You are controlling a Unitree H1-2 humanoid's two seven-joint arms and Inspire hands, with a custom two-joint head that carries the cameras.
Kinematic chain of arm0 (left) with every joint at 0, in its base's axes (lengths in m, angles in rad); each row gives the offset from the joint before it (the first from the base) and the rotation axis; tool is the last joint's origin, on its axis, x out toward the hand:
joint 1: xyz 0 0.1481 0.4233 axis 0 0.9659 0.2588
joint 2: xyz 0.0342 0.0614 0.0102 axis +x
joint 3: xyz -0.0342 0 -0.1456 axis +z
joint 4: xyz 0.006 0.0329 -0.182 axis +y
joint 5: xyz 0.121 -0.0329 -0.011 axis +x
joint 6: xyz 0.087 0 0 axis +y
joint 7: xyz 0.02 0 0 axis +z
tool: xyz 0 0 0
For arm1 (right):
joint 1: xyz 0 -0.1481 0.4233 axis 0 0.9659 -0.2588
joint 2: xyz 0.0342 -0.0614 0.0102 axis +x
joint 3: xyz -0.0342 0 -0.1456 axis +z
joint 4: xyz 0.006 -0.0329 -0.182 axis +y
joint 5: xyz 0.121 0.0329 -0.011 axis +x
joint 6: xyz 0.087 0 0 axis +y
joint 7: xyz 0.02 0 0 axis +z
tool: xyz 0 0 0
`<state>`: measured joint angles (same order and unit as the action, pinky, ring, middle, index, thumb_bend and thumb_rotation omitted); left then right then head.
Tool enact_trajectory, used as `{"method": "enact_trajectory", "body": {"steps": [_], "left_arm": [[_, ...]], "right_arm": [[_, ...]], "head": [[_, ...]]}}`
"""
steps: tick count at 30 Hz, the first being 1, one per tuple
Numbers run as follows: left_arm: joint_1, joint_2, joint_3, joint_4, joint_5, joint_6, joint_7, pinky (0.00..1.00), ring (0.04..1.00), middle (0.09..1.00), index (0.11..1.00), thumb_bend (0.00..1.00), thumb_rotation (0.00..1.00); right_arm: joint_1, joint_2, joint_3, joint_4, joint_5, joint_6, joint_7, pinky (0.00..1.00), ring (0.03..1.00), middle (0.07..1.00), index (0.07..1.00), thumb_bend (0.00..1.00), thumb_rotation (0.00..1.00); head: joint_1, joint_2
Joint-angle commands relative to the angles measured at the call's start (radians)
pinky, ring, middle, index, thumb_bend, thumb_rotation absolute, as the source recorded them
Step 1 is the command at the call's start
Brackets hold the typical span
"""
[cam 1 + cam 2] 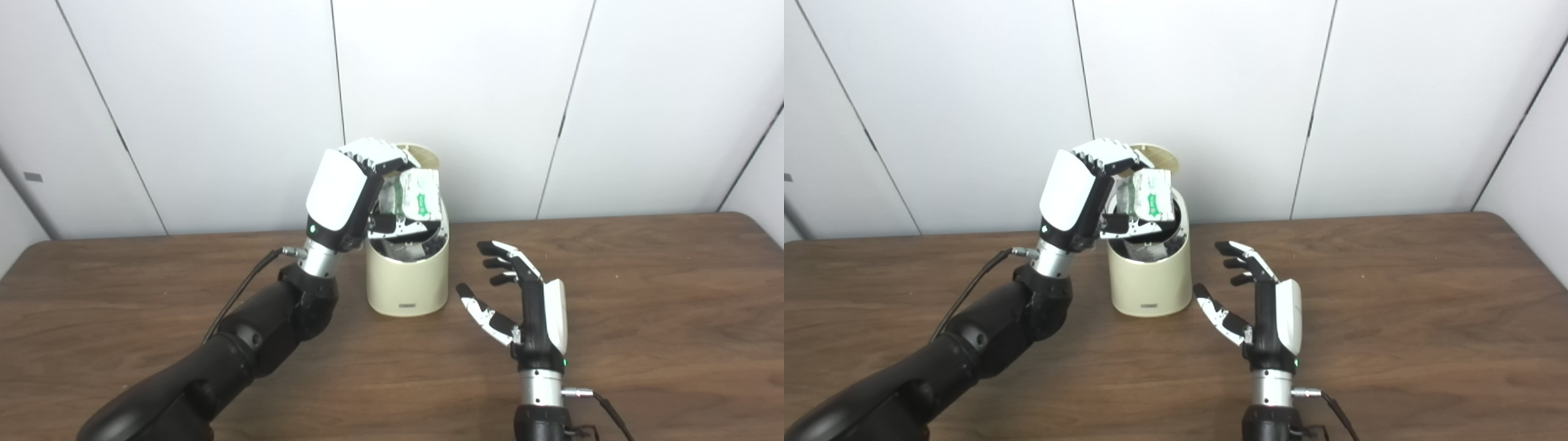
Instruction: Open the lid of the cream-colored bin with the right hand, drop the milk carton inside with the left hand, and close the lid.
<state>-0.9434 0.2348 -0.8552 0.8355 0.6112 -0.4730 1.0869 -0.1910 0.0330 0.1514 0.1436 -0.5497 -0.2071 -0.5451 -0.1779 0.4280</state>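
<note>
Your left hand (343,190) is raised above the cream-colored bin (407,278), fingers (373,153) curled over the top of the milk carton (419,195) and thumb pressed against its lower side, so the hand is closed on the carton. The white carton with green print is held tilted above the bin's open mouth, all of it still over the rim. The lid (422,156) stands tipped up behind the carton at the bin's back edge, only its cream rim and pale inner face showing past the fingers.

Your right hand (520,300) is held upright just to the right of the bin, apart from it, palm turned toward the bin, fingers spread and thumb angled out toward the bin's base; it holds nothing. It hangs well above the wood.

The bin stands on the brown wooden table (643,318), toward the back edge and a little left of the middle, with a small dark label low on its front. Your left forearm runs in from the front left corner, a cable trailing along it; your right wrist rises from the front edge. White wall panels (459,92) close the scene behind the back edge.
</note>
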Motion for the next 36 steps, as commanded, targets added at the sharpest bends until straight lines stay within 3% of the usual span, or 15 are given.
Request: {"method": "enact_trajectory", "body": {"steps": [1,11,15,36], "left_arm": [[-0.062,-0.003,-0.001,-0.011,-0.022,0.003,0.034,0.52,0.496,0.463,0.458,0.50,0.00],[-0.057,-0.016,-0.008,-0.009,-0.027,0.003,0.030,0.52,0.496,0.464,0.456,0.50,0.00],[-0.052,-0.022,-0.001,-0.008,-0.019,0.003,0.026,0.52,0.498,0.465,0.457,0.50,0.00],[-0.036,-0.025,-0.022,0.014,-0.054,0.003,0.015,0.51,0.499,0.459,0.467,0.50,0.00]], "right_arm": [[0.060,0.014,0.015,0.082,-0.004,-0.041,-0.008,0.51,0.651,0.701,0.680,0.30,0.12],[0.061,0.018,0.019,0.078,-0.011,-0.041,-0.014,0.52,0.651,0.701,0.682,0.30,0.11],[0.064,0.024,0.020,0.069,-0.012,-0.026,-0.009,0.53,0.657,0.705,0.682,0.30,0.16],[0.085,0.029,0.020,0.030,-0.014,-0.012,0.008,0.52,0.655,0.706,0.687,0.30,0.20]], "head": [[-0.002,0.002],[-0.012,0.006],[-0.018,0.011],[-0.021,0.022]]}}
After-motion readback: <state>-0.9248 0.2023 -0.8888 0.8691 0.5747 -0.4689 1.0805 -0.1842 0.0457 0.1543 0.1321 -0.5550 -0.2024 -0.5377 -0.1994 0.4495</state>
